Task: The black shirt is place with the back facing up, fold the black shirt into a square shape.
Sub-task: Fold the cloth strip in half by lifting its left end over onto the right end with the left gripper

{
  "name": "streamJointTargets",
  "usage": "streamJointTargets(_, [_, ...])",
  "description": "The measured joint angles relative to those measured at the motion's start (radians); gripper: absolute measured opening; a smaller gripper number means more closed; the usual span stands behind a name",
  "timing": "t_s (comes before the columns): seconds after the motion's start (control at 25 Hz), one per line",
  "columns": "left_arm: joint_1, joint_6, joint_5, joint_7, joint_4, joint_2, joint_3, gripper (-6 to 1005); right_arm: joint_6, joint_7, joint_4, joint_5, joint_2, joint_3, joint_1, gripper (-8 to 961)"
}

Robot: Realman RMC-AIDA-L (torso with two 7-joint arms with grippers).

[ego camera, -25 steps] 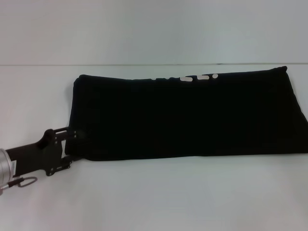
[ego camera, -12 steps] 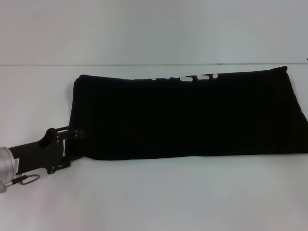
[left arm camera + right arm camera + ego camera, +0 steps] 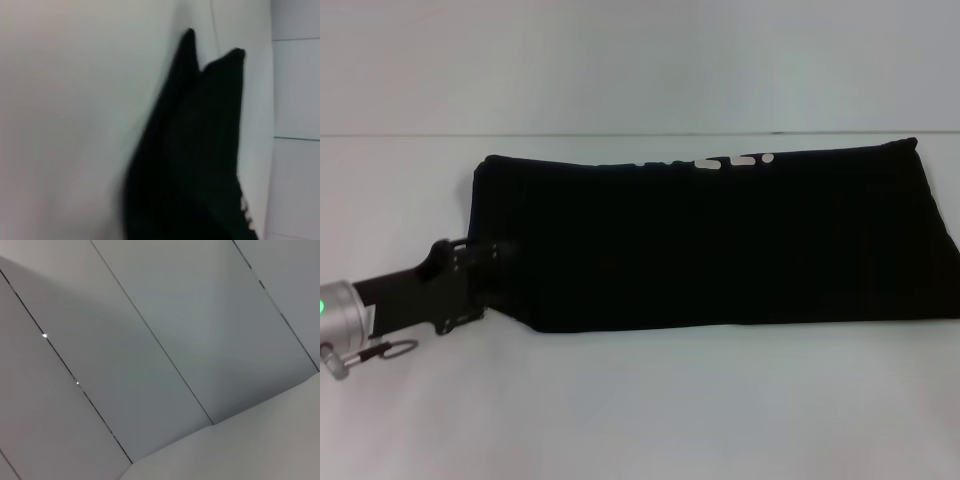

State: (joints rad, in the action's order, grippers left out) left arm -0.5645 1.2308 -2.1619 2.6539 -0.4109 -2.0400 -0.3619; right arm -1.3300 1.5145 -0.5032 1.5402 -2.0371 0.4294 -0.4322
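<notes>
Black shirt (image 3: 710,240) folded into a long band on the white counter (image 3: 640,410).
Long axis runs left-right, far edge showing white print. Left gripper (image 3: 485,275) at its near-left corner; jaws hidden against black cloth, state unclear. Right end cut off.

Even, diffuse overhead light; the white table (image 3: 640,410) reads bright with almost no cast shadow. The black shirt (image 3: 720,245) is a flat dark mass, its folds lost (only white print marks at its far edge stand out). The head view is soft throughout. The left wrist view is blurred, shirt edges smeared. The right wrist view is dimmer, with a broad soft shadow across wall panels.
</notes>
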Motion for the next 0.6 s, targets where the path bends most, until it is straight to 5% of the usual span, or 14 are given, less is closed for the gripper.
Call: streamJointTargets(0.6, [0.035,-0.018,-0.055,0.043,-0.008,0.007,0.001,658,0.016,-0.003,0.000,0.000,0.000,-0.002,-0.005,789])
